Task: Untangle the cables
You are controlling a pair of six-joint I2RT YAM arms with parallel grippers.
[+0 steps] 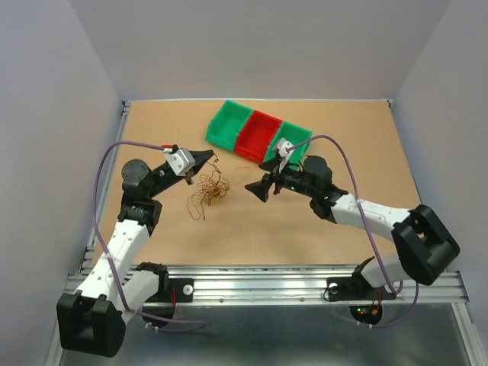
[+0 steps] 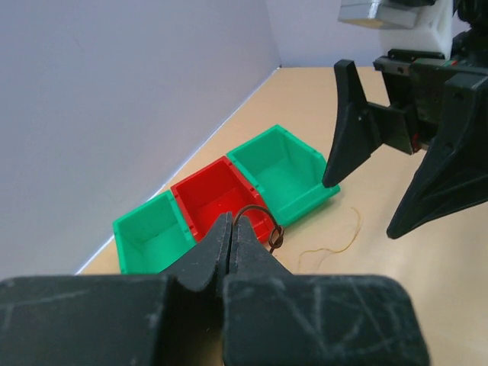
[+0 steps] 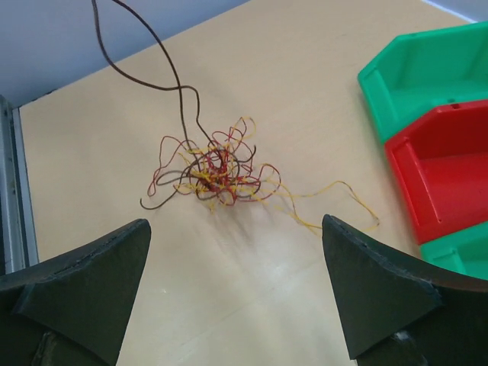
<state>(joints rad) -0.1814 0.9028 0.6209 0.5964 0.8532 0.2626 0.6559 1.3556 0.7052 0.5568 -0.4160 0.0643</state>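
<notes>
The cables point(image 1: 212, 187) lie as a small clump of red, yellow and dark curly strands on the tan table; the right wrist view shows the clump point(image 3: 217, 171) clearly. My left gripper point(image 1: 210, 156) is shut on the end of a dark strand point(image 2: 259, 212), which has a small knot and rises from the clump point(image 3: 145, 76). My right gripper point(image 1: 259, 177) is open and empty, just right of the clump, with its fingers wide apart point(image 3: 234, 229). It also shows in the left wrist view point(image 2: 361, 207). A loose yellow strand point(image 3: 343, 191) trails toward the bins.
A row of three bins stands at the back: green point(image 1: 229, 123), red point(image 1: 258, 135), green point(image 1: 293, 137), close behind my right gripper. They show in the left wrist view point(image 2: 210, 194) and at the right of the right wrist view point(image 3: 442, 175).
</notes>
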